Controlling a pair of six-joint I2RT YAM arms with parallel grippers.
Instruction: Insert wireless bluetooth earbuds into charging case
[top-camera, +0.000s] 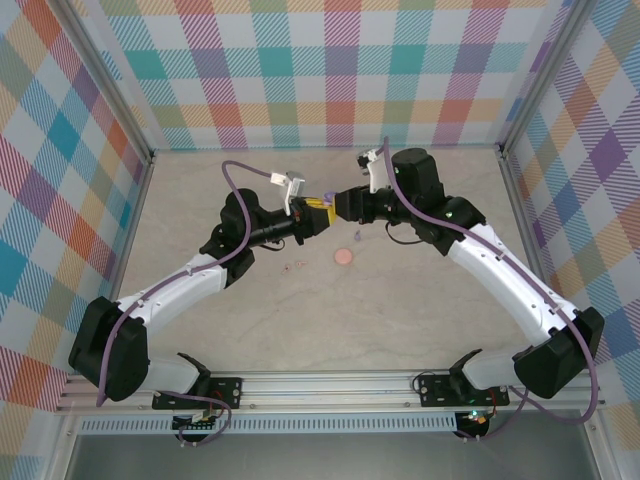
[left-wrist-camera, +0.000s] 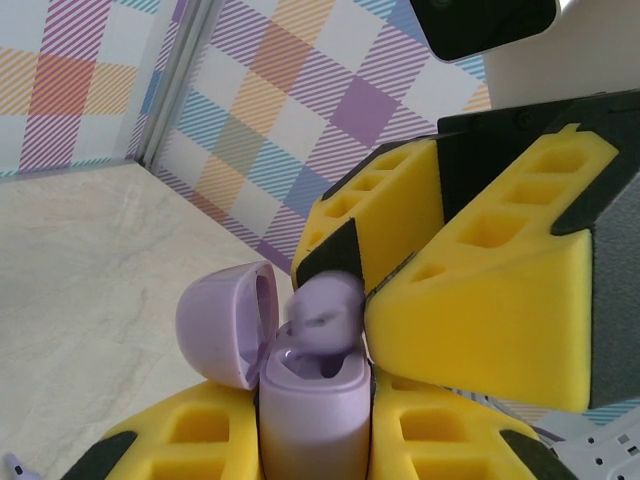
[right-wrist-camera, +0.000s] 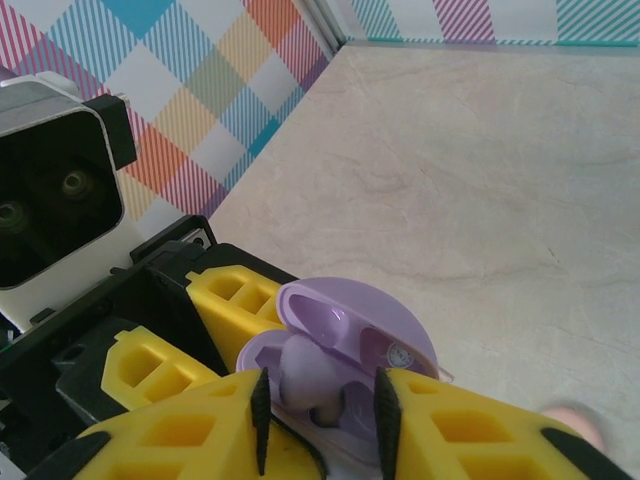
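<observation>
My left gripper (left-wrist-camera: 314, 432) is shut on the lilac charging case (left-wrist-camera: 312, 405), held upright above the table with its lid (left-wrist-camera: 222, 325) swung open. A purple earbud (left-wrist-camera: 325, 308) sits blurred at the case's mouth, partly inside a socket. My right gripper (right-wrist-camera: 322, 410) straddles that earbud (right-wrist-camera: 308, 372): its jaws stand open, the earbud lies against the left pad, and a gap separates it from the right pad. In the top view the two grippers meet at mid-table, left (top-camera: 316, 216) and right (top-camera: 336, 205). Another purple speck (top-camera: 355, 237) lies on the table just below them.
A pink round disc (top-camera: 343, 257) rests on the beige table (top-camera: 400, 330) in front of the grippers, with tiny pale pink specks (top-camera: 291, 266) to its left. Checkered walls (top-camera: 330, 70) close the back and sides.
</observation>
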